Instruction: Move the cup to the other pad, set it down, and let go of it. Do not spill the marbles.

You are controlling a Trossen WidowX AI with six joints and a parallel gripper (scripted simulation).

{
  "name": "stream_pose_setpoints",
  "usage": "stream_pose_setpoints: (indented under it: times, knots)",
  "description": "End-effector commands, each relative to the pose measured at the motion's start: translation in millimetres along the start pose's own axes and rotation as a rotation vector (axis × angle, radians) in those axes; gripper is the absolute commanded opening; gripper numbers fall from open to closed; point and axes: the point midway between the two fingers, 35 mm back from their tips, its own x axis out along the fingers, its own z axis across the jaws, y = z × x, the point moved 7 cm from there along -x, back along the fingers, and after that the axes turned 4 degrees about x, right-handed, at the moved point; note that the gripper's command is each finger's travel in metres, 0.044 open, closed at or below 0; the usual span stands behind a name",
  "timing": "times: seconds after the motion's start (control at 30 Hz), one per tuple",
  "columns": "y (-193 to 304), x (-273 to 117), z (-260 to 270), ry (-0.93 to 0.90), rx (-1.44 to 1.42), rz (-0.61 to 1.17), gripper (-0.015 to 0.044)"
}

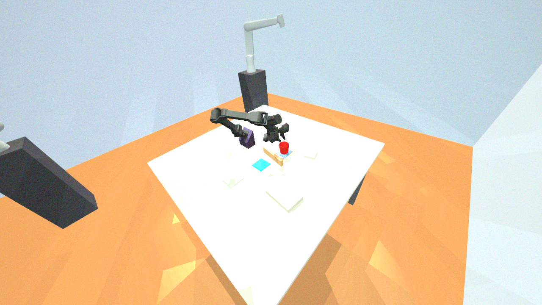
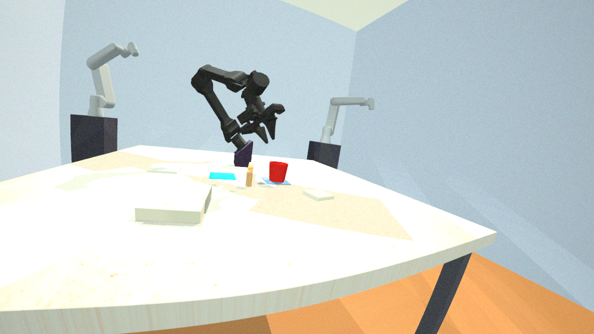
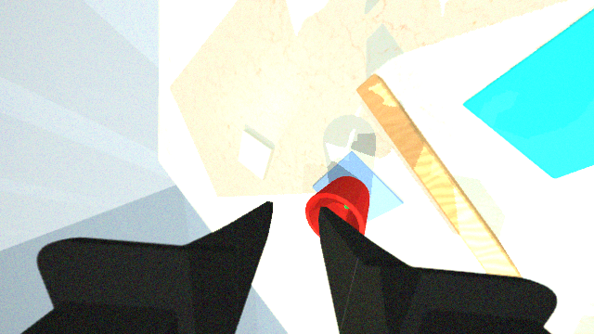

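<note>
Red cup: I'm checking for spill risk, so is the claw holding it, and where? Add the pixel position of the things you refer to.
Nothing is held; the claw (image 1: 282, 140) (image 2: 269, 141) (image 3: 296, 211) hovers above the cup (image 1: 283, 148) (image 2: 277, 172) (image 3: 355, 190).

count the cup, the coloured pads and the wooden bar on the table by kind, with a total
red cup: 1
pads, cyan and blue: 2
wooden bar: 1
total: 4

Black six-joint arm (image 1: 242, 115) (image 2: 216, 103) bent at elbow; black parallel-jaw gripper (image 1: 282, 140) (image 2: 270, 141) (image 3: 296, 211) angled downward, fingers apart, empty.
</note>
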Motion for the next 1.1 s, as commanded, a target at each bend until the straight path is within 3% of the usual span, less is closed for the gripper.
stream_pose_setpoints:
  times: [0.0,0.17,1.07]
  knots:
    - [46.4,35.3,-0.7,0.314,0.064,-0.077,0.0148]
    - [78.4,55.7,-11.3,0.509,0.077,-0.218,0.0148]
    - [74.3,78.0,-24.7,0.514,0.076,-0.225,0.0148]
